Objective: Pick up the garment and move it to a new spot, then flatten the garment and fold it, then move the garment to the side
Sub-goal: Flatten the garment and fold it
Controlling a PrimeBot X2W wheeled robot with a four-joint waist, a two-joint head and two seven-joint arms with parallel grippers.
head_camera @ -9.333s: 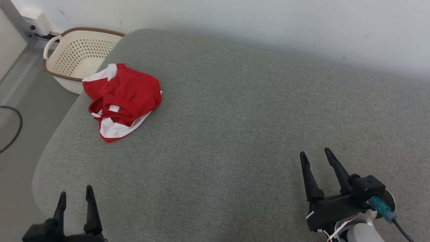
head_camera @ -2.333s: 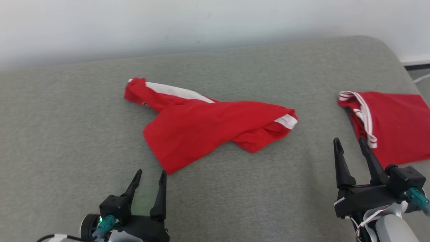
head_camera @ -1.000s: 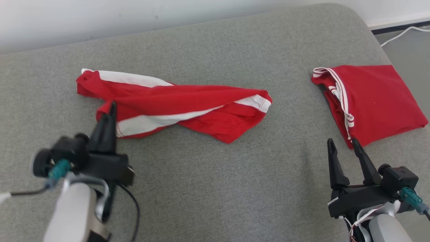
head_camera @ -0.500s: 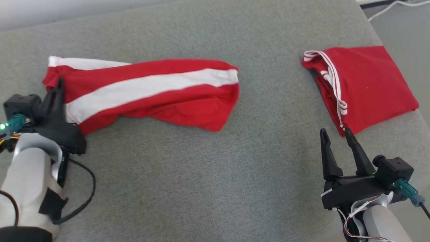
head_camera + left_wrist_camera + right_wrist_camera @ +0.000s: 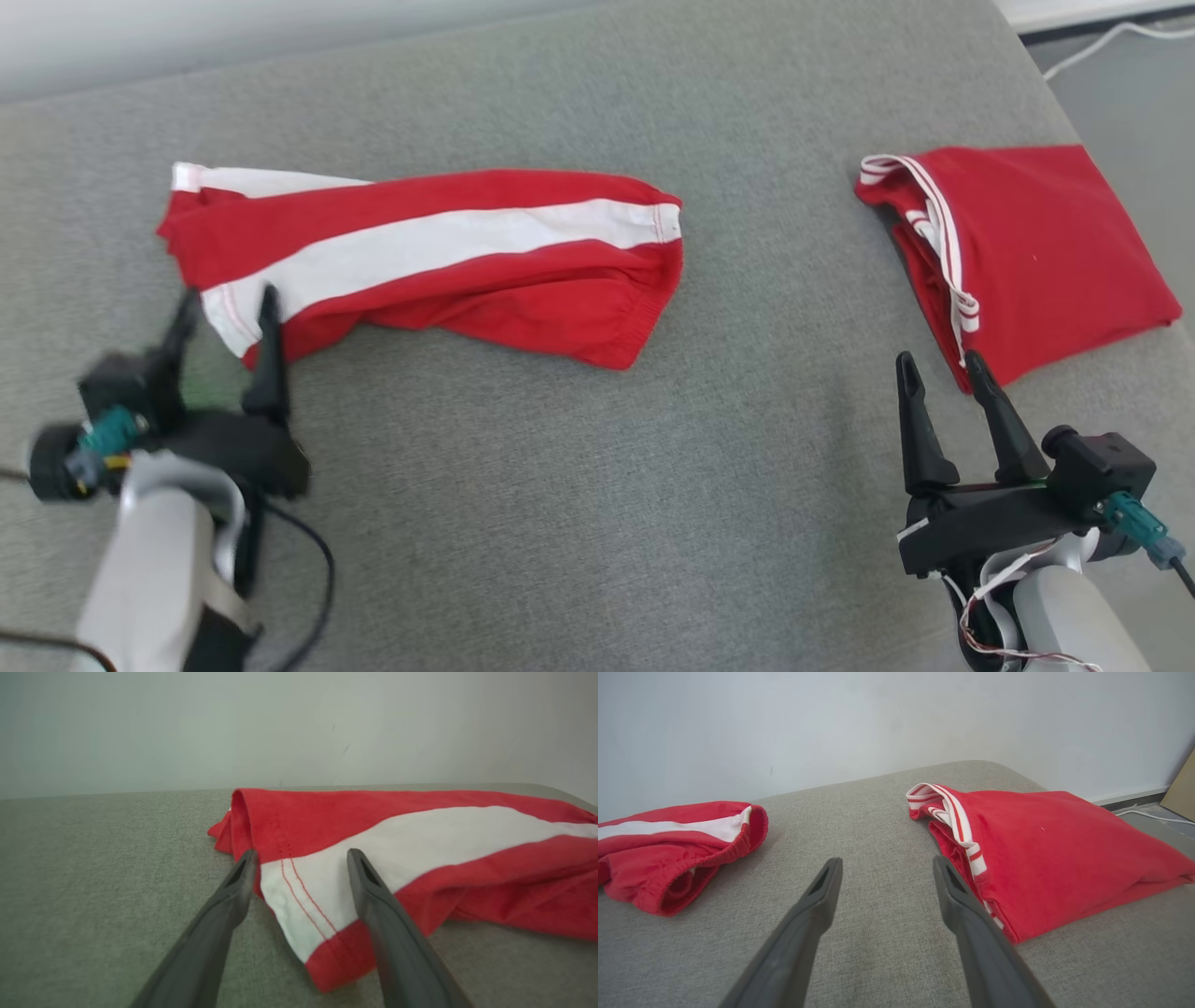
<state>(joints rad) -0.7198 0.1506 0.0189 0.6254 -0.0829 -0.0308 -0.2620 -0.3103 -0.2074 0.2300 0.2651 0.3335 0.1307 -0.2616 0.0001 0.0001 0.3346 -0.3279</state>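
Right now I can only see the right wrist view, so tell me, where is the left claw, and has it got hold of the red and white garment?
Observer: The left claw is at the far end of the red and white garment, jaws open astride the hem corner, gripping nothing.
Operator: How does the rest of it lie?
Observer: Stretched lengthways across the grey cushion, rumpled rather than flat, its white stripe running end to end.
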